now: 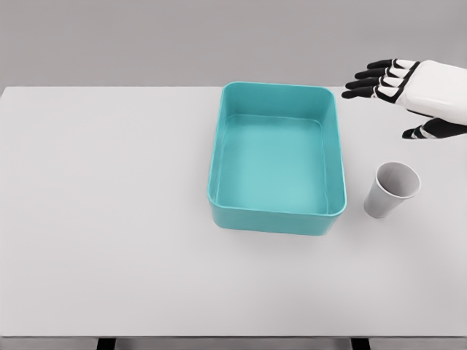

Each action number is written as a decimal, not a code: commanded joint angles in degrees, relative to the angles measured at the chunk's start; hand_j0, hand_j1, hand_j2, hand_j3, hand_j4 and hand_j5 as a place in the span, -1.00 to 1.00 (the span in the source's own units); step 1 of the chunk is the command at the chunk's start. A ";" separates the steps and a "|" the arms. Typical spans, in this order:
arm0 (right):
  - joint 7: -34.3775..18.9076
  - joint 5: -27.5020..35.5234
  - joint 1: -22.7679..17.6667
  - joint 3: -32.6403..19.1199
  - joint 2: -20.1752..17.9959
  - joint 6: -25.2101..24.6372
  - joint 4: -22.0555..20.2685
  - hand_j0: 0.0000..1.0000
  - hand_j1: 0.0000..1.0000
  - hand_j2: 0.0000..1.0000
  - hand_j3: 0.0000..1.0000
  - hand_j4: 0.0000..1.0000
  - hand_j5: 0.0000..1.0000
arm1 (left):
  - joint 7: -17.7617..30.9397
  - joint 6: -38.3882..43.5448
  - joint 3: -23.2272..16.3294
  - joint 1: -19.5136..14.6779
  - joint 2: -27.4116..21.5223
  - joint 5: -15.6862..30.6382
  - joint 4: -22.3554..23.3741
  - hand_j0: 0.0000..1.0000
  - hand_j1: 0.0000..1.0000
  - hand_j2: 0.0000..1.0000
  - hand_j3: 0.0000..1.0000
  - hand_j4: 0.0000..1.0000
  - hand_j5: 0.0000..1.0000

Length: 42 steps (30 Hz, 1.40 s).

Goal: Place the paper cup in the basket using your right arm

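Hovering right hand (416, 91), fingers (368, 82) spread, above tapered paper cup (390, 190) beside smooth rectangular teal basket (276, 219).

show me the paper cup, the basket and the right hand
paper cup (384, 198), head view, on its outer side wall
basket (277, 222), head view, on its near outer wall
right hand (427, 86), head view, on the white back

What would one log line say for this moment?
right hand: open, raised beyond cup, holding nothing | paper cup: upright on table, right of basket | basket: empty | left arm: unseen
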<state>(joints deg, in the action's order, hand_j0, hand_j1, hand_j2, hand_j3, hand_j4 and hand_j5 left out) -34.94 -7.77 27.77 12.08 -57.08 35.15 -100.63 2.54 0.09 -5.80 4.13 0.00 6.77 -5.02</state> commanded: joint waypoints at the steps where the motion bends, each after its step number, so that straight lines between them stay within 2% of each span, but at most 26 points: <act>1: -0.06 0.21 0.00 -0.39 0.12 -0.15 0.00 1.00 1.00 1.00 1.00 1.00 1.00 | 0.01 0.00 0.00 0.00 0.00 0.00 0.01 1.00 1.00 1.00 1.00 1.00 1.00; 5: -0.06 -0.14 -0.53 -1.09 -0.32 -0.15 0.08 1.00 1.00 1.00 1.00 1.00 1.00 | 0.01 0.00 0.00 0.00 0.00 0.00 0.01 1.00 1.00 1.00 1.00 1.00 1.00; 7: -0.06 2.66 -1.40 -3.72 0.03 -0.15 0.08 1.00 1.00 1.00 1.00 1.00 1.00 | 0.01 0.00 0.00 0.00 0.00 0.00 0.01 1.00 1.00 1.00 1.00 1.00 1.00; 9: -0.06 13.64 -5.88 -8.03 -0.67 -0.15 0.61 1.00 1.00 1.00 1.00 1.00 1.00 | 0.01 0.00 0.00 0.00 0.00 0.00 0.01 1.00 1.00 1.00 1.00 1.00 1.00; 12: -0.06 17.43 -9.75 -10.67 -0.76 -0.15 0.44 1.00 1.00 1.00 1.00 1.00 1.00 | 0.01 0.00 0.00 0.00 0.00 0.00 0.01 1.00 1.00 1.00 1.00 1.00 1.00; 14: -0.06 26.48 -14.76 -13.48 -0.76 -0.15 1.31 1.00 1.00 1.00 1.00 1.00 1.00 | 0.01 0.00 0.00 0.00 0.00 0.00 0.01 1.00 1.00 1.00 1.00 1.00 1.00; 17: -0.06 29.65 -17.93 -15.07 -0.67 -0.15 1.67 1.00 1.00 1.00 1.00 1.00 1.00 | 0.01 0.00 0.00 0.00 0.00 0.00 0.01 1.00 1.00 1.00 1.00 1.00 1.00; 21: -0.06 41.69 -26.01 -19.55 -0.41 -0.78 2.46 1.00 1.00 1.00 1.00 1.00 1.00 | 0.01 0.00 0.00 0.00 0.00 0.00 0.01 1.00 1.00 1.00 1.00 1.00 1.00; 25: -0.06 43.27 -30.06 -19.64 1.88 -4.38 2.63 1.00 1.00 1.00 1.00 1.00 1.00 | 0.01 0.00 0.00 0.00 0.00 0.00 0.01 1.00 1.00 1.00 1.00 1.00 1.00; 26: -0.06 44.59 -31.20 -19.64 2.84 -7.10 3.33 1.00 1.00 1.00 1.00 1.00 1.00 | 0.01 0.00 0.00 0.00 0.00 0.00 0.01 1.00 1.00 1.00 1.00 1.00 1.00; 29: -0.06 44.68 -31.38 -19.55 7.68 -12.29 6.50 1.00 1.00 1.00 1.00 1.00 1.00 | 0.01 0.00 0.00 0.00 0.00 0.00 0.01 1.00 1.00 1.00 1.00 1.00 1.00; 31: -0.06 44.59 -32.17 -19.64 8.21 -15.37 6.76 1.00 1.00 1.00 1.00 1.00 1.00 | 0.01 0.00 0.00 0.00 0.00 0.00 0.01 1.00 1.00 1.00 1.00 1.00 1.00; 38: -0.06 44.59 -39.11 -19.72 8.12 -17.04 8.17 1.00 1.00 1.00 1.00 1.00 1.00 | 0.01 0.00 0.00 0.00 0.00 0.00 0.01 1.00 1.00 1.00 1.00 1.00 1.00; 42: -0.06 44.59 -39.90 -19.02 8.73 -16.95 12.12 1.00 1.00 1.00 1.00 1.00 1.00 | 0.01 0.00 0.00 0.00 0.00 0.00 0.01 1.00 1.00 1.00 1.00 1.00 1.00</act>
<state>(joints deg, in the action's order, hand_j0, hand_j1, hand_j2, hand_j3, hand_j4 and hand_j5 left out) -35.01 36.41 -12.13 -7.26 -48.41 18.32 -90.05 2.54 0.09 -5.80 4.13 0.00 6.77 -5.02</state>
